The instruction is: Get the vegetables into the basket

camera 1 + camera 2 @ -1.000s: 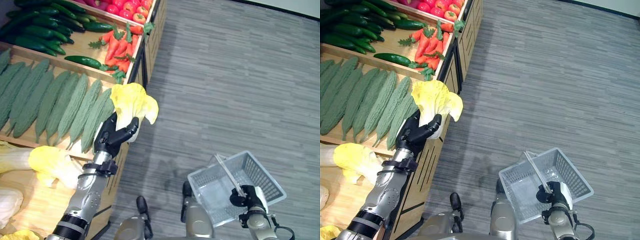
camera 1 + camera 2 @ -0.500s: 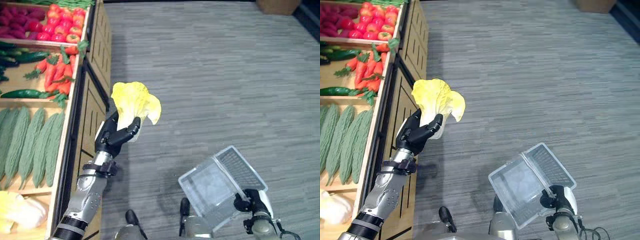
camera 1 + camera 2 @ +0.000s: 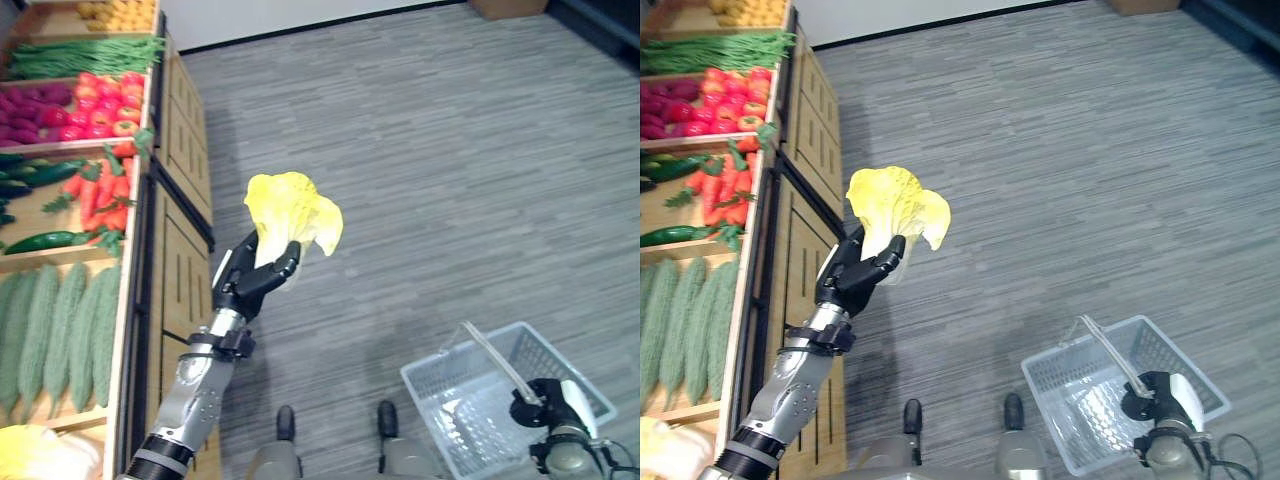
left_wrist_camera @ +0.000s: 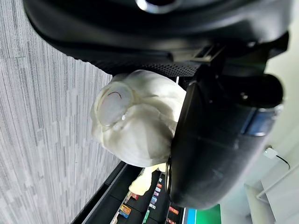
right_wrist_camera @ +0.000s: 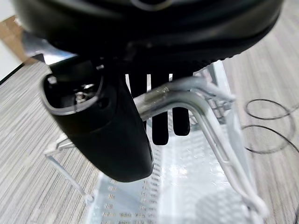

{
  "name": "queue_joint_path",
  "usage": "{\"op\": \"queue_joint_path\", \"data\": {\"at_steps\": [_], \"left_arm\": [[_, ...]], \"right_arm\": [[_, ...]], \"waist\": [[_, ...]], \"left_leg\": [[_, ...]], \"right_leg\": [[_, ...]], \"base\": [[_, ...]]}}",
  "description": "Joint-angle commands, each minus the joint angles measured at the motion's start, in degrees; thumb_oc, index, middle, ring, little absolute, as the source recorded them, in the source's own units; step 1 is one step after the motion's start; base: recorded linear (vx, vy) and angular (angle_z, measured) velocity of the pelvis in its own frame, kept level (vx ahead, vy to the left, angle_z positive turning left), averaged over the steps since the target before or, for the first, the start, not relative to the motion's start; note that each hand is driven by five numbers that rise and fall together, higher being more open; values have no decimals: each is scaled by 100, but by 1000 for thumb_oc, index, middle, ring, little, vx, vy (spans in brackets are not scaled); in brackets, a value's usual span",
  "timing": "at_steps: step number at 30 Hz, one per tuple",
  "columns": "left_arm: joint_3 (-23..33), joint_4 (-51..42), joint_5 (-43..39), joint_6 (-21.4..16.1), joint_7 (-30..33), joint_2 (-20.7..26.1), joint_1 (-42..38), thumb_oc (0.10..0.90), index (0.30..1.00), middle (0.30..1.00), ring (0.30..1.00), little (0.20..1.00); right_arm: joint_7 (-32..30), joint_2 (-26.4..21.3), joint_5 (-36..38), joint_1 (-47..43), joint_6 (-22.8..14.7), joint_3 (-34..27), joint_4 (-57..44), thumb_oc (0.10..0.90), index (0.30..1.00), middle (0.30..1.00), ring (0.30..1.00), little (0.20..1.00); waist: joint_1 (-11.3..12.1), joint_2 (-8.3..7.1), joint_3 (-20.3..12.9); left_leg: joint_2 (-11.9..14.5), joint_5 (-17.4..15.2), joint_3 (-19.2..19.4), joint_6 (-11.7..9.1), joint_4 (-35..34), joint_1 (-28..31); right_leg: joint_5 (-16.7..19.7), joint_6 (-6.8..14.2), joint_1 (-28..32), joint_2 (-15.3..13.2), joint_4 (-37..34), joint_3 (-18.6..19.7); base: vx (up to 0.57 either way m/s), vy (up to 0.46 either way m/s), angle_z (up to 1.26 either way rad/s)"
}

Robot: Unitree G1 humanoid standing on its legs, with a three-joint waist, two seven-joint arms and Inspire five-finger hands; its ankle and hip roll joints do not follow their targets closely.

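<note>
A yellow cabbage [image 3: 291,210] is held up over the floor by the left robot hand [image 3: 252,281], fingers curled round it. The basket [image 3: 1120,395], near right, is held by its handle [image 5: 187,93] in the right robot hand [image 3: 1152,393]

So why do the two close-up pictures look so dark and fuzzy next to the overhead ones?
In both wrist views the camera sits against the hand, so its dark bulk is blurred. Left wrist view: the left hand shades the pale cabbage. Right wrist view: the right hand looms; the basket handle glares.

Grey striped floor [image 3: 450,150] is seen at right. A wooden stand [image 3: 185,120] with slatted doors is set along the left.
</note>
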Motion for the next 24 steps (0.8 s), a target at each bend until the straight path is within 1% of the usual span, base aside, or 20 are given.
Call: {"op": "queue_joint_path", "data": {"at_steps": [1,2,5,7,9,10,13,21,24], "left_arm": [[391,-502,112,-580,-26,140,-301,400,300,300,300,300],[475,-480,172,-585,98,115,-188,400,300,300,300,300],[560,-461,303,-584,247,79,-53,400,300,300,300,300],[656,-451,526,-590,459,79,51,400,300,300,300,300],[702,-461,577,-583,511,84,77,400,300,300,300,300],[823,-452,686,-609,662,67,118,400,300,300,300,300],[949,-514,854,-635,854,54,152,400,300,300,300,300],[1113,-608,1163,-613,1077,5,320,400,300,300,300,300],[1154,-551,1324,-589,1059,-1,411,400,300,300,300,300]], "right_arm": [[-169,-264,365,-476,-472,-90,-129,400,300,300,300,300],[-166,-191,449,-524,-460,-78,98,400,300,300,300,300],[-145,-124,479,-527,-446,-85,143,400,300,300,300,300],[-178,-74,625,-588,-430,-139,403,400,300,300,300,300],[-159,-59,628,-583,-426,-118,356,400,300,300,300,300],[-112,-71,634,-559,-423,-89,392,400,300,300,300,300],[-88,-135,598,-591,-407,-26,338,400,300,300,300,300],[-71,-266,492,-724,-411,116,66,400,300,300,300,300],[-58,-284,430,-808,-407,155,6,400,300,300,300,300]], "waist": [[106,-257,-216],[157,-295,-258],[208,-329,-307],[287,-348,-361],[296,-358,-377],[340,-372,-416],[399,-398,-465],[512,-410,-547],[570,-431,-573]], "left_leg": [[61,-167,192,-136,194,49],[22,-198,254,-91,119,169],[-8,-186,295,-62,6,253],[-41,-187,239,-58,-44,265],[-45,-195,216,-59,-44,261],[-50,-197,157,-80,-44,248],[-49,-192,55,-91,-44,253],[-45,-201,-85,-126,-44,285],[-70,-257,-81,-74,-44,334]], "right_leg": [[-471,395,185,-101,341,-109],[-459,412,216,-137,348,-86],[-447,433,261,-172,324,-113],[-432,462,311,-207,284,-208],[-424,464,339,-213,258,-236],[-412,469,391,-220,205,-331],[-401,473,484,-218,122,-448],[-433,448,654,-193,21,-617],[-448,477,686,-228,17,-638]], "base": [[91,100,-9],[88,101,-10],[67,81,-3],[38,54,4],[20,18,14],[25,-5,11],[26,-12,22],[25,-8,18],[43,27,6]]}}
